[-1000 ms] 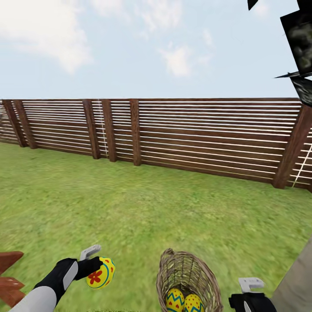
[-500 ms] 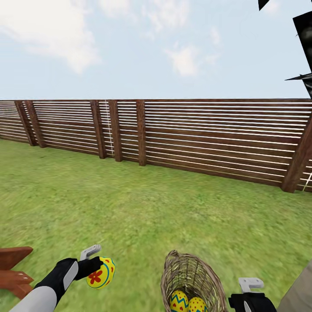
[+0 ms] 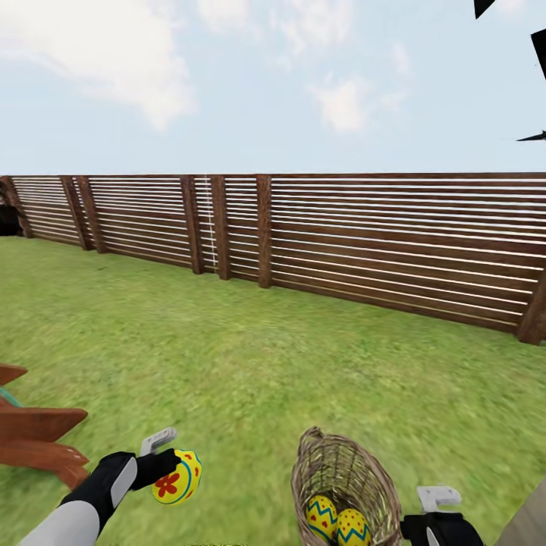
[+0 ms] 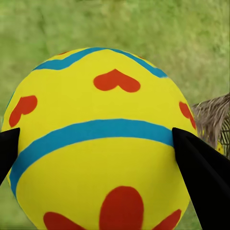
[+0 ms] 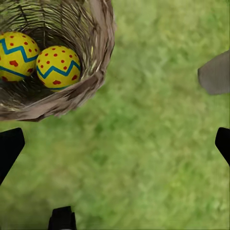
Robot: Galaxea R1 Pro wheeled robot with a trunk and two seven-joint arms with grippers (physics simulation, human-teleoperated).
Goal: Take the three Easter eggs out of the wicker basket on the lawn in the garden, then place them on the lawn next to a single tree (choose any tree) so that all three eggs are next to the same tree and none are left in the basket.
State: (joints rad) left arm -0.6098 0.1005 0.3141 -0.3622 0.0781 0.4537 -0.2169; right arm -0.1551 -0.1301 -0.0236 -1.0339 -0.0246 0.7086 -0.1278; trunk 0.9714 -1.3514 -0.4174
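The left gripper (image 3: 165, 464) has its jaws clamped on one egg (image 3: 177, 477) at near left. Two eggs (image 3: 337, 520) lie in the basket (image 3: 345, 470) on the lawn (image 3: 258, 356); the right gripper (image 3: 440, 504), just right of it, has its jaws spread wide and holds nothing.

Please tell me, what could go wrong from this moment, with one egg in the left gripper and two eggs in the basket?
1. The left gripper holds the egg only at its rounded sides, above the lawn. It might slip out while the robot moves.
2. Two eggs lie in the wicker basket, which looks tilted. A bump from the open right gripper beside it might tip it and spill them.
3. What looks like a tree trunk is close at right, so the right gripper may bump it.
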